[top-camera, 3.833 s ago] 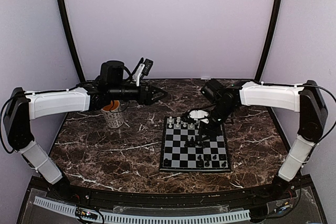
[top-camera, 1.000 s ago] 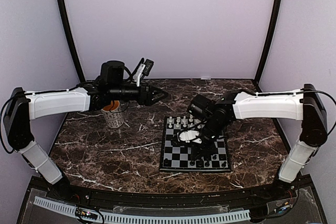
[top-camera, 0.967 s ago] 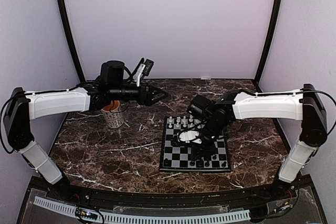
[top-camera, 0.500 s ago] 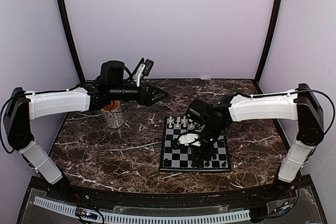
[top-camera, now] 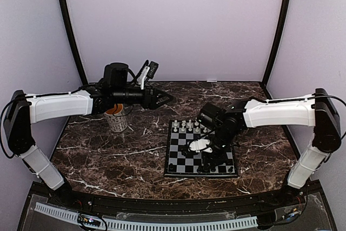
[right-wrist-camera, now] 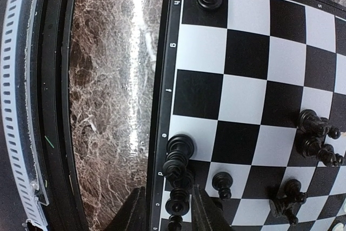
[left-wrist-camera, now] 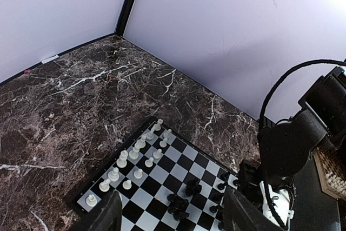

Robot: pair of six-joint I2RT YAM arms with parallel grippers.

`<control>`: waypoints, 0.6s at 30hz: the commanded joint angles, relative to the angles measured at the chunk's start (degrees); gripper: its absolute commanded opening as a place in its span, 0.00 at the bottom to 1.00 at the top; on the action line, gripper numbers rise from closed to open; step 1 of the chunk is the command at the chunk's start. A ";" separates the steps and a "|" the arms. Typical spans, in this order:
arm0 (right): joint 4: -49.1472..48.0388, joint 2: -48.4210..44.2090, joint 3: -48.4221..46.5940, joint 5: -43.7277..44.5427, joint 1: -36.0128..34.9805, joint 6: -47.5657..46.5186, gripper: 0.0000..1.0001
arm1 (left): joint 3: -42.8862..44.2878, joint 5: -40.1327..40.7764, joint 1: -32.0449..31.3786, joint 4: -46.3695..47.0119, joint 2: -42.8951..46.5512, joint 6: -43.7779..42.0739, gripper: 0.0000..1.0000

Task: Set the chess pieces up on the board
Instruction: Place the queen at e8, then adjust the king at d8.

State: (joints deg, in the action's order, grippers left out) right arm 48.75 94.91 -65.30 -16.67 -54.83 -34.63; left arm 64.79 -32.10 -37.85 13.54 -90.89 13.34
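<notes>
The board (top-camera: 181,155) lies right of the table's middle. White chess pieces (top-camera: 186,126) line its far rows, seen in the left wrist view as white pieces (left-wrist-camera: 134,155). Black pieces (top-camera: 215,168) stand along the near rows, with a loose black cluster (left-wrist-camera: 183,201) mid-board. My right gripper (top-camera: 207,158) points down over the near rows. In its wrist view the right gripper (right-wrist-camera: 168,201) has parted fingers either side of a standing black piece (right-wrist-camera: 178,205), with gaps showing. Another black piece (right-wrist-camera: 179,158) stands just beyond. My left gripper (top-camera: 160,98) hovers open and empty above the table, left of the board.
A white basket (top-camera: 118,118) with something orange inside stands under the left arm at the back left. The black table rim (right-wrist-camera: 57,106) runs close to the board's near edge. Purple walls enclose the dark marbled tabletop (top-camera: 124,155).
The right gripper came from the board's far right side to its near rows, then its jaws parted off a black piece. The left arm stayed still.
</notes>
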 commanded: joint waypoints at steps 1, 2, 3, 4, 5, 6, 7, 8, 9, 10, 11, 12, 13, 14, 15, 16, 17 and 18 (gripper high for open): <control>-0.28 -0.67 0.70 1.17 -0.58 -0.54 0.30 | 2.09 -0.66 -0.43 0.26 0.10 0.19 0.66; -0.37 -0.55 0.74 1.31 -0.58 -0.60 0.30 | 2.11 -0.63 -0.40 0.26 0.10 0.19 0.66; -0.37 -0.36 0.78 1.48 -0.62 -0.61 0.30 | 2.10 -0.67 -0.39 0.26 0.14 0.19 0.66; -0.41 -0.22 0.79 1.61 -0.63 -0.61 0.30 | 2.09 -0.68 -0.43 0.26 0.17 0.19 0.66; -0.48 -0.06 0.85 1.80 -0.61 -0.68 0.30 | 2.09 -0.64 -0.41 0.26 0.23 0.19 0.66; -0.49 0.06 0.87 1.90 -0.62 -0.70 0.30 | 2.09 -0.66 -0.44 0.21 0.25 0.13 0.66; -0.51 0.15 0.94 2.13 -0.63 -0.72 0.30 | 2.13 -0.68 -0.41 0.14 0.31 0.11 0.66; -0.50 0.27 0.96 2.24 -0.61 -0.74 0.29 | 2.14 -0.68 -0.46 0.15 0.34 0.11 0.66; -0.57 0.35 0.96 2.33 -0.63 -0.77 0.28 | 2.12 -0.69 -0.47 0.17 0.36 0.10 0.66; -0.59 0.36 0.97 2.29 -0.63 -0.79 0.27 | 2.14 -0.64 -0.50 0.17 0.36 0.10 0.66; -0.69 0.41 0.96 2.33 -0.63 -0.79 0.26 | 2.16 -0.68 -0.53 0.17 0.36 0.10 0.66; -0.80 0.47 0.94 2.37 -0.63 -0.77 0.26 | 2.17 -0.68 -0.49 0.17 0.39 0.10 0.66; -0.91 0.57 0.96 2.49 -0.62 -0.71 0.26 | 2.18 -0.64 -0.48 0.13 0.38 0.10 0.66; -0.94 0.76 0.96 2.50 -0.63 -0.74 0.26 | 2.18 -0.65 -0.48 0.15 0.37 0.10 0.66; -0.94 0.92 0.96 2.62 -0.63 -0.78 0.26 | 2.13 -0.67 -0.52 0.17 0.37 0.10 0.66; -1.02 0.97 1.01 2.67 -0.59 -0.79 0.26 | 2.16 -0.68 -0.50 0.17 0.30 0.10 0.66; -1.09 1.05 1.04 2.77 -0.63 -0.79 0.26 | 2.17 -0.64 -0.52 0.17 0.29 0.10 0.66; -1.12 1.06 1.05 2.69 -0.63 -0.79 0.26 | 2.18 -0.65 -0.54 0.17 0.28 0.10 0.66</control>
State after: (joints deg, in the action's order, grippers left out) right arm 48.40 95.11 -64.77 -14.31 -54.83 -35.18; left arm 65.54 -32.12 -38.15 13.41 -90.91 13.34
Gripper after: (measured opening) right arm 0.259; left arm 0.662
